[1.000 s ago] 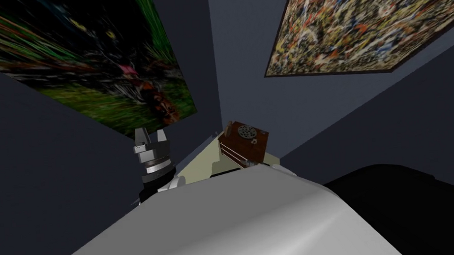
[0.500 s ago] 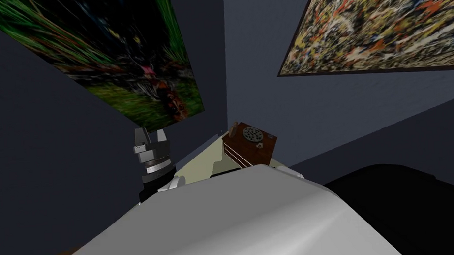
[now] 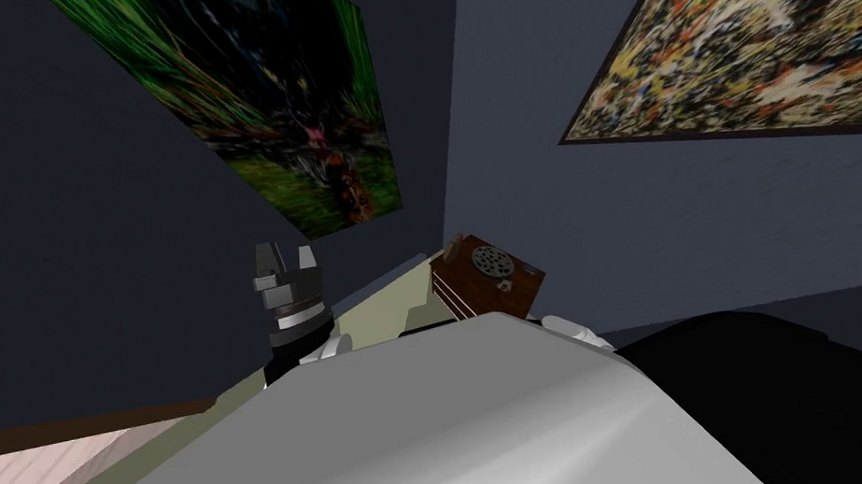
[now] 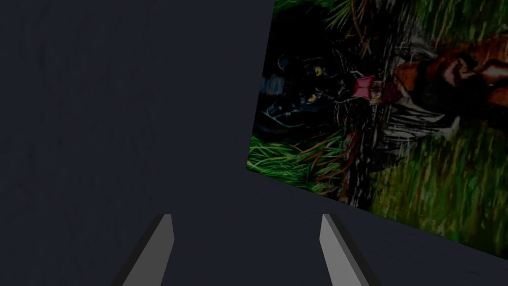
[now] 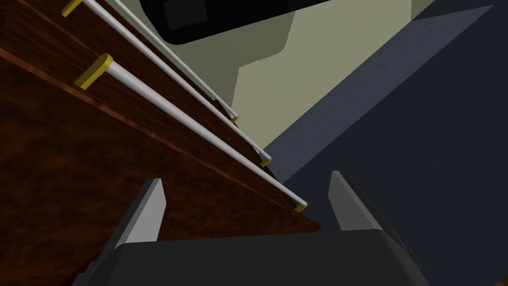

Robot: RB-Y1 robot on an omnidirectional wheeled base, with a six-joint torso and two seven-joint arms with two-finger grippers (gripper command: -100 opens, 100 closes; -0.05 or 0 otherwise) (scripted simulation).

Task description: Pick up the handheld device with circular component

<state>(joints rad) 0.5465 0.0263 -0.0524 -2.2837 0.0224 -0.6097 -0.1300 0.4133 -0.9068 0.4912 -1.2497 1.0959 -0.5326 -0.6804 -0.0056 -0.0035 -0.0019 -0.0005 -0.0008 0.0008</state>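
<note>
A round grey grille disc, the device (image 3: 493,259), lies on top of a small dark brown drawer cabinet (image 3: 479,292) in the room's corner, just beyond my chest. My left gripper (image 3: 285,259) is raised left of the cabinet, well apart from it; its fingers (image 4: 159,243) stand open with nothing between them. My right gripper (image 5: 248,198) is open and close against the cabinet's front, where brown drawer fronts (image 5: 74,164) carry long silver bar handles (image 5: 198,134) with gold ends. The device is hidden from that wrist view.
Dark blue walls meet in a corner right behind the cabinet, each with a large painting (image 3: 321,157). A pale olive floor patch (image 3: 377,303) lies around the cabinet. Light wood floor (image 3: 32,474) shows at lower left, a black area (image 3: 784,391) at lower right.
My view has swung, so the cabinet, corner and paintings slid to the right and light floor came in at lower left. The left gripper keeps its pose, still open.
</note>
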